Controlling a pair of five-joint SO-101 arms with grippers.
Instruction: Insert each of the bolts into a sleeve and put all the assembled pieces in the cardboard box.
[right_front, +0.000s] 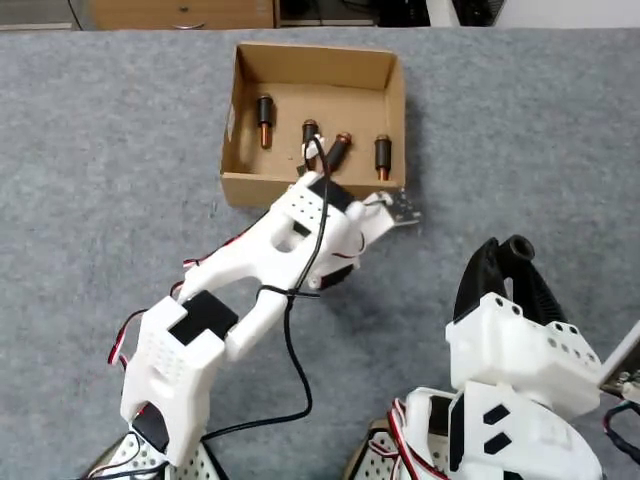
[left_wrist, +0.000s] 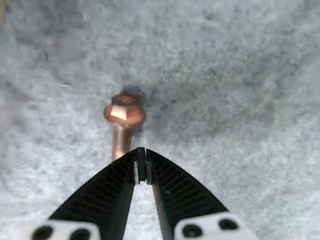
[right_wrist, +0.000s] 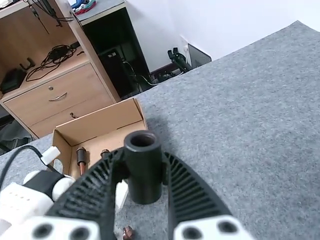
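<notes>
R gripper clamps sleeve upright | L gripper closed beside bolt on counter | cardboard box holds 4 pcs

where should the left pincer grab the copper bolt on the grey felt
Probably the smooth shank just under the flanged head of the copper hex-head bolt, from above, one finger each side. It lies on its side on the grey felt table, shank narrower than head; the shut left pincer must open first.

text: none legible | labels: none | numbers: none | signs: none
</notes>
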